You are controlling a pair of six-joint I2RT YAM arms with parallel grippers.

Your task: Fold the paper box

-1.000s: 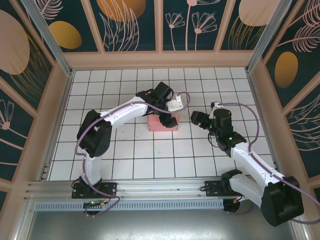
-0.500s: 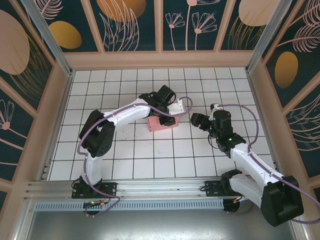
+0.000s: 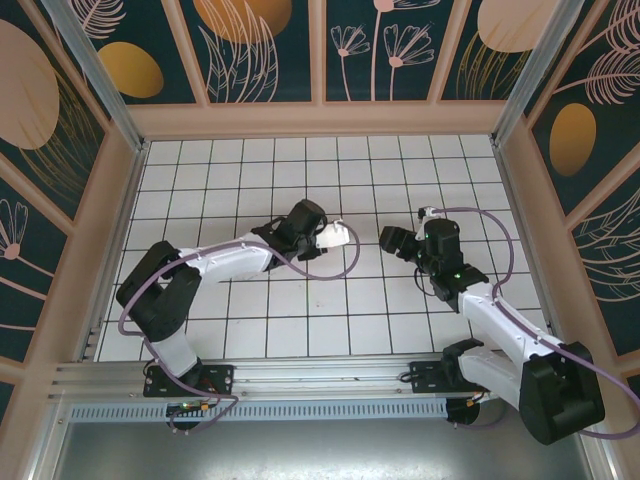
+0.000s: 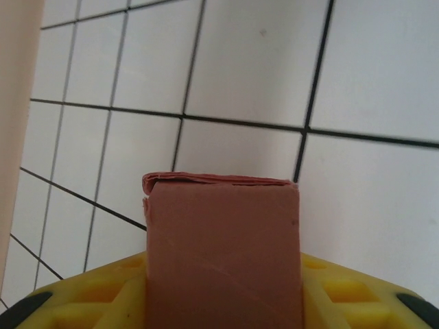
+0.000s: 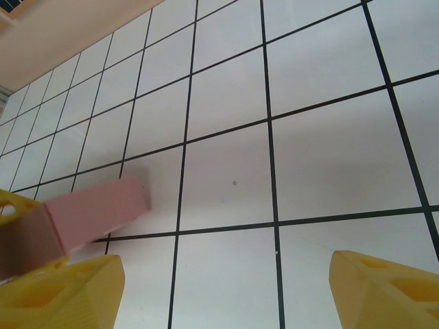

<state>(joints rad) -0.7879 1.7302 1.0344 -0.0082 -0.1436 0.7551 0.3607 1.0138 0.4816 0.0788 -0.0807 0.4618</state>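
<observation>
The paper box is a folded salmon-pink block with layered card edges at its far end. In the left wrist view it fills the gap between the yellow fingers, and my left gripper is shut on it. From the right wrist view the paper box pokes in at the left, just above the tiles, with a yellow finger of the left gripper beside it. My right gripper is open, with bare tiles between its fingers. Seen from above, the left gripper and right gripper face each other about one tile apart.
The white tiled floor is ringed by peach-framed patterned walls. An aluminium rail runs along the near edge by the arm bases. Purple cables loop off both arms.
The box lay on the tiles under the left gripper; the left gripper has since shut on it, and the left arm has drawn back to the left. The right arm barely moved.
</observation>
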